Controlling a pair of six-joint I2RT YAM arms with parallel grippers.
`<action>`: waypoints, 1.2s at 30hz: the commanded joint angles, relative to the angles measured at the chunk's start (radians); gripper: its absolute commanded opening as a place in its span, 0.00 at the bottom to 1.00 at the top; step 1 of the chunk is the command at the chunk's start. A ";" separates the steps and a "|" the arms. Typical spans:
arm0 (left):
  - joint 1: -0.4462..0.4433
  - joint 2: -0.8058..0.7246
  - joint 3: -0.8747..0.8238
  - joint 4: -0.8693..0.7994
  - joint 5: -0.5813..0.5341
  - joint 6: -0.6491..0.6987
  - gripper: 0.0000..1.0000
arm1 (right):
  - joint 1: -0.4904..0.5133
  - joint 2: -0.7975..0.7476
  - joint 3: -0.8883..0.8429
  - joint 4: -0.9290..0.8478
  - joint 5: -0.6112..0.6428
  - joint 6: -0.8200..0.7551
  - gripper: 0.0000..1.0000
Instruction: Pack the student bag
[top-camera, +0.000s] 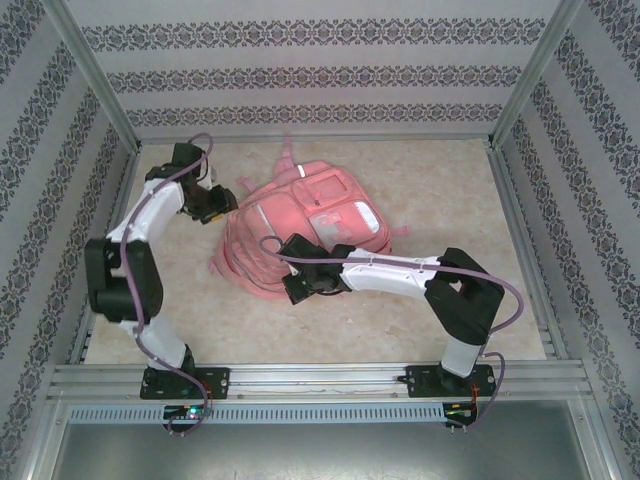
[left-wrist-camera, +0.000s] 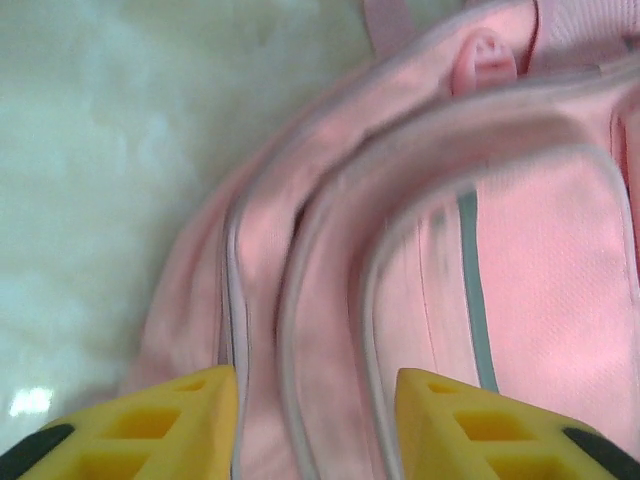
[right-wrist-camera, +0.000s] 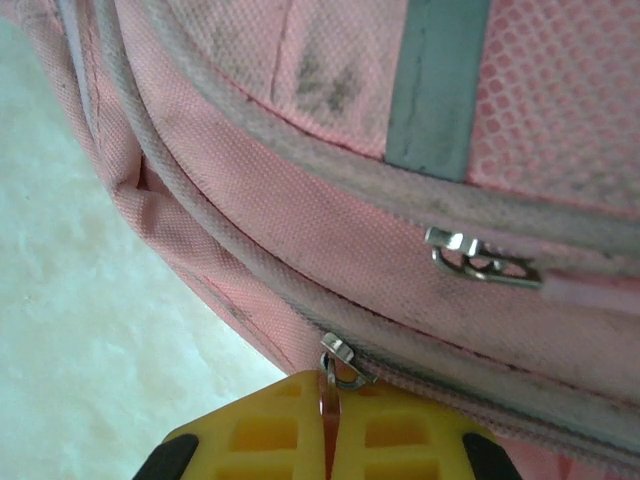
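Right wrist view: the right gripper (right-wrist-camera: 328, 400) is pinched together on a zip pull (right-wrist-camera: 338, 362) at the backpack's near edge.
The backpack (top-camera: 300, 225) lies flat around the middle of the tabletop, a little toward the far left corner. Its zip seam runs away from the right fingers along the bag's rim, so the pull probably has to follow that line. The left gripper (top-camera: 222, 205) sits at the bag's far-left end, fingers apart over the piped seams and holding nothing, so it is the nearer hand for bracing that end.
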 joint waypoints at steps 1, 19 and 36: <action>-0.148 -0.144 -0.129 0.020 -0.050 -0.149 0.49 | 0.015 0.035 0.016 0.051 -0.089 0.028 0.00; -0.271 -0.066 -0.642 0.441 -0.166 -0.452 0.42 | -0.018 -0.068 -0.149 -0.080 0.180 -0.027 0.00; -0.253 -0.218 -0.636 0.348 -0.106 -0.357 0.41 | -0.364 -0.221 -0.204 -0.246 0.187 -0.009 0.11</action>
